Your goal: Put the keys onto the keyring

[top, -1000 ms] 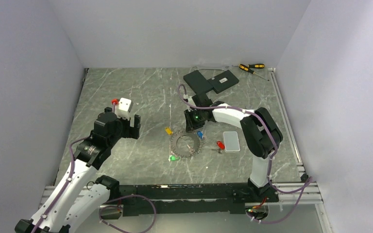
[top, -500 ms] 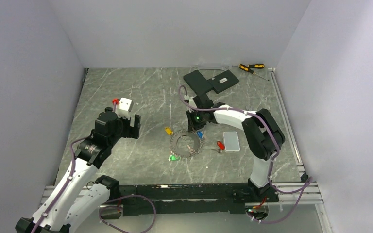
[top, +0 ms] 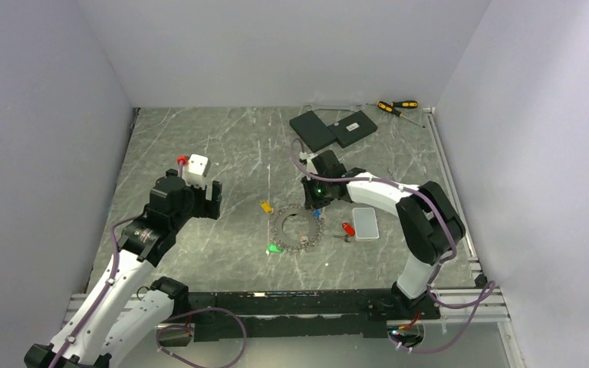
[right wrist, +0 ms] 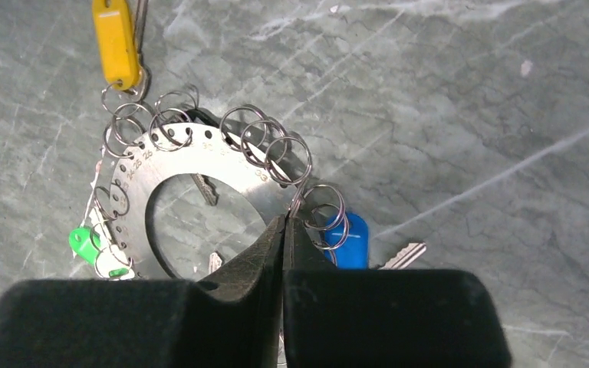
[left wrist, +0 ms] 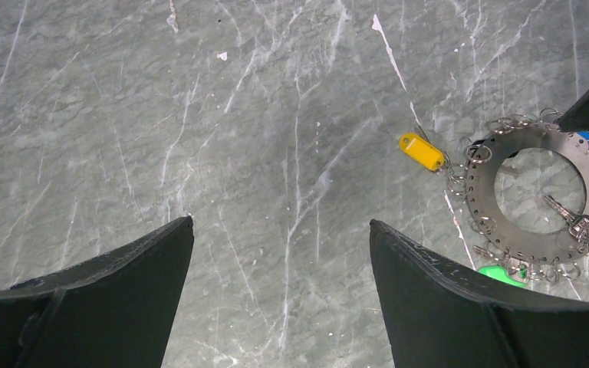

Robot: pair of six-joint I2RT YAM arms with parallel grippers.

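Note:
The keyring lies flat mid-table, a dark toothed plate with small split rings round its rim; it also shows in the left wrist view and the right wrist view. A yellow key lies at its upper left. A green key is at its lower left, a blue key at its right, and a red key lies farther right. My right gripper is shut at the keyring's upper right rim, pinching a split ring. My left gripper is open and empty, left of the keyring.
A white rectangular slab lies right of the red key. Two black slabs and two yellow-and-black screwdrivers are at the back. Walls close in the left, back and right sides.
My right gripper has moved only slightly to the right, at the keyring's upper right rim by the blue key. The left arm has not moved.

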